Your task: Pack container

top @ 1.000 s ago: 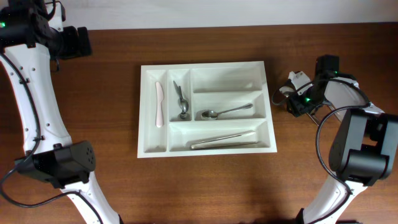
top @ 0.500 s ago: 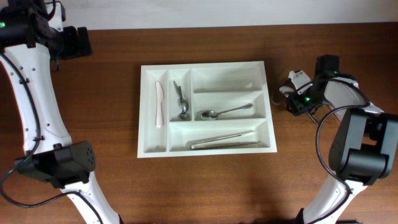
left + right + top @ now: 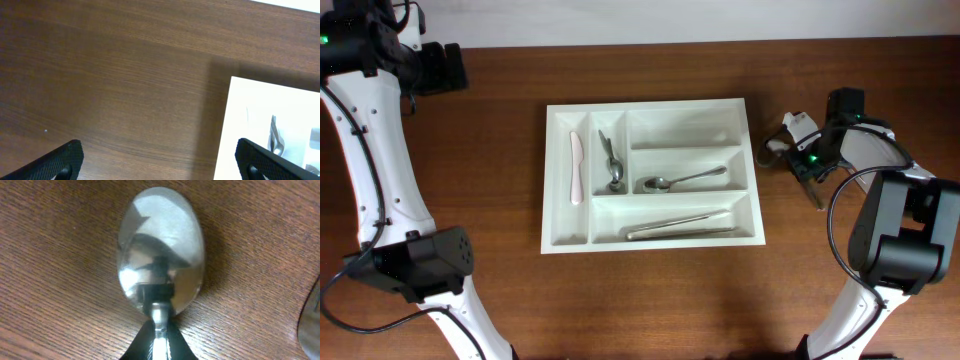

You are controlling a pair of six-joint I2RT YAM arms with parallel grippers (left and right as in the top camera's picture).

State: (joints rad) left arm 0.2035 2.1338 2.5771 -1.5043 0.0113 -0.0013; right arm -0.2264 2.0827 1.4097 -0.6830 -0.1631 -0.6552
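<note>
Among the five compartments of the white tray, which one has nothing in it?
The wide top-right compartment of the container, as the overhead view shows it. Its floor is bare, while the other four are each occupied.

- The right gripper (image 3: 804, 163), pinching a spoon (image 3: 160, 275), has barely moved in the overhead view.
- A thin dark line (image 3: 817, 195) now shows just below it.

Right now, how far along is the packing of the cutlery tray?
Done: the container holds a white knife, a metal utensil beside it, a spoon and a long metal piece. In hand: the right gripper clamps a second spoon by its neck, right of the container. Remaining: placing it; the top wide compartment is empty. The left gripper is open, off to the side.
</note>
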